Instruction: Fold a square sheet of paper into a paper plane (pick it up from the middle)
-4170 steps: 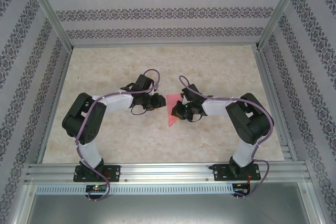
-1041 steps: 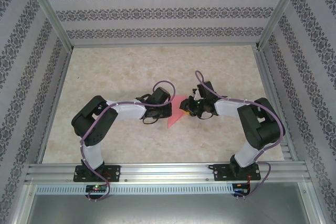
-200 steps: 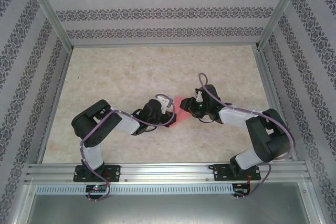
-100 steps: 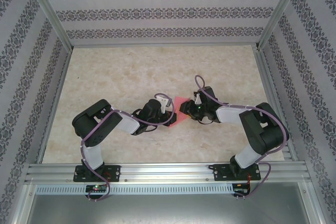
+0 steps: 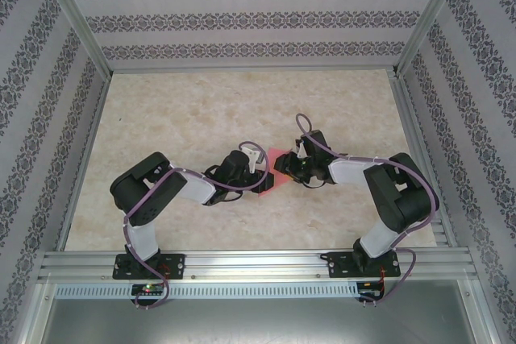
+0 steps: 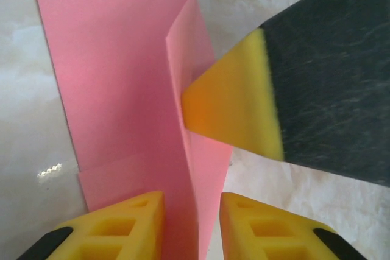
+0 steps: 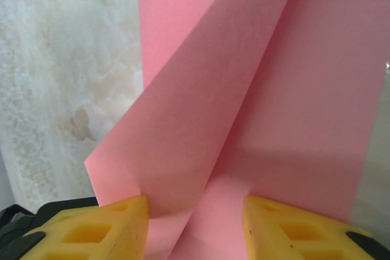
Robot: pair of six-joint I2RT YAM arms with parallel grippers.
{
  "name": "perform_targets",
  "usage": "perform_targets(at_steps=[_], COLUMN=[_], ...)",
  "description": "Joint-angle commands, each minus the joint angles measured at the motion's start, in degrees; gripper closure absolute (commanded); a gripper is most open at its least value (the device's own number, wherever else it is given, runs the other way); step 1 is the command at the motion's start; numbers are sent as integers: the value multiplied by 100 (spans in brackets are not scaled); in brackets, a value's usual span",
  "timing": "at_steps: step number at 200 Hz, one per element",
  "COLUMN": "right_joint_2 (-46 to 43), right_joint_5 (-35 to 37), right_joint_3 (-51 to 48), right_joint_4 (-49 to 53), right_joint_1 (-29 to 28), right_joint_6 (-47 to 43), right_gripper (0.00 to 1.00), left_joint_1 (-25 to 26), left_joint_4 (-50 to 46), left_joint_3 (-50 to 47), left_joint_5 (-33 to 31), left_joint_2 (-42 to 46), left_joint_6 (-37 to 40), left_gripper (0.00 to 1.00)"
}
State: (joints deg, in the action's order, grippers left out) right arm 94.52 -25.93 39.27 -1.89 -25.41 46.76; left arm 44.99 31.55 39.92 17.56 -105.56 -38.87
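You are only partway: the thin pink-red paper sheet [image 5: 268,183] lies mid-counter [image 5: 201,110], creased with one flap raised but no dart yet, the left gripper [image 6: 190,202] narrowly parted astride that crease, the right gripper [image 7: 195,205] wider, clamping nothing.

Both arms share 1 build. The left arm [image 5: 173,187], lower left of the top view, and the right arm [image 5: 387,191], lower right, have white link shells between bulky black joint housings. A thin purple cable [image 5: 143,179] loops along each arm. Each stands on a black base plate [image 5: 149,265] with small red fittings. The left claw [image 6: 192,223] and right claw [image 7: 195,226] carry yellow foam pads [image 7: 116,226] with square hollows, edged black at the outer corners.
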Motion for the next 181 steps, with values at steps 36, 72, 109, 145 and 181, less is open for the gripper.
perform_targets(at_steps=[36,72,109,145,181], right_joint_2=[161,214,365,562,788], right_joint_5=[422,569,790,995,1171], right_joint_3=[191,290,466,645,792], right_joint_4=[503,720,1062,1419,1788], right_joint_1=[-104,-153,-230,-293,-311], right_joint_6=[-154,-193,-254,-249,-138], right_gripper=[51,48,46,46,43], left_joint_1=[-165,-275,-289,-285,-289], left_joint_4=[-729,-1096,-1242,-1209,-1028], left_joint_3=[25,-82,-209,-50,68], left_joint_5=[107,3,-314,61,500], left_joint_2=[557,979,1425,1247,966], left_joint_6=[-37,-51,-55,-141,-286], left_gripper=[64,61,56,65,72])
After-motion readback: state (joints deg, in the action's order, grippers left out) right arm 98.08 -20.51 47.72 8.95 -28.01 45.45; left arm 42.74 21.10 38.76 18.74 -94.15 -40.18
